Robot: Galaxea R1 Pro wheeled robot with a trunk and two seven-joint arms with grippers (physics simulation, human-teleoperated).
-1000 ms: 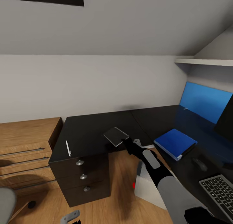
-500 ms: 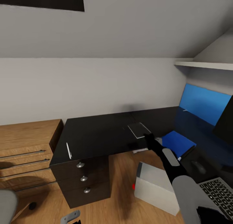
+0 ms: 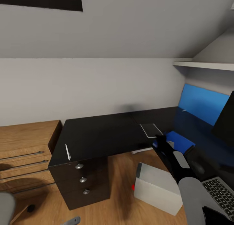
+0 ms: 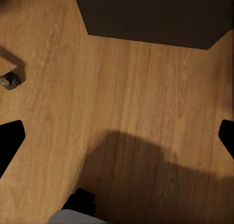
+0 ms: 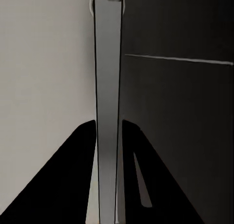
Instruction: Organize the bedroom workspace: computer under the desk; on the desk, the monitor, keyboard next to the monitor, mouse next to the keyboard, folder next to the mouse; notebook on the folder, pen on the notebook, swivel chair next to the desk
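My right gripper [image 3: 159,139] is shut on the thin grey notebook [image 3: 150,130], held just above the black desk [image 3: 97,135] at the blue folder's [image 3: 178,142] left edge. In the right wrist view the notebook [image 5: 108,97] shows edge-on between the fingers [image 5: 73,151]. The whitish pen [image 3: 68,151] lies on the desk's left end above the drawers. The mouse [image 3: 199,168], the keyboard [image 3: 220,191] and the monitor [image 3: 225,120] are on the desk's right wing. The grey computer [image 3: 158,187] stands on the floor. My left gripper [image 4: 117,136] is open over the wooden floor.
An oak drawer chest [image 3: 26,143] stands left of the desk. A grey corner of the swivel chair [image 3: 5,205] shows at the lower left, with a castor [image 4: 9,80] on the floor. A white shelf [image 3: 204,64] hangs above a blue panel [image 3: 204,103].
My right gripper has carried the notebook to the right, from the desk's front edge near the drawers to the corner beside the blue folder. The pen has stayed put.
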